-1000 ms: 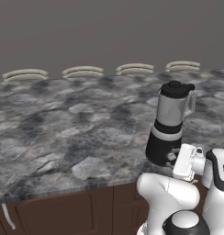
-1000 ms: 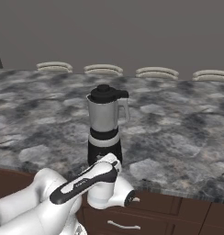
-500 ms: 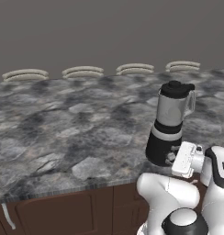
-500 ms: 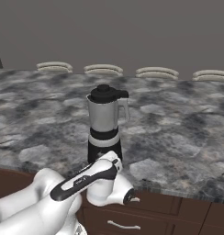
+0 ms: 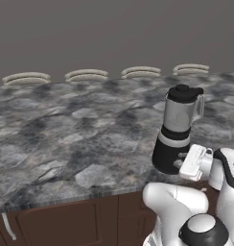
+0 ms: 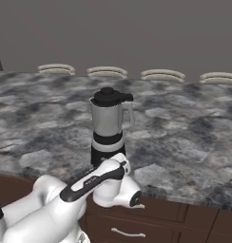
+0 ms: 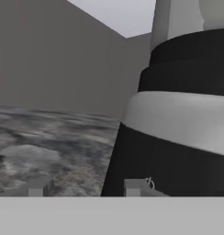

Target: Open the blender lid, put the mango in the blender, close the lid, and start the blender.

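blender base: black, smooth, matt plastic look
blender collar: pale grey, smooth, soft sheen
blender jar: opaque silver-grey, brushed-metal look, slight gloss
blender lid: black, matt plastic look
desk: mottled grey-black stone, granite-like, polished but low shine
cabinet fronts: dark brown wood look, satin
cabinet handle: pale, metal-like
wall: flat grey, matt

arm: glossy white rounded links | dark joint caps
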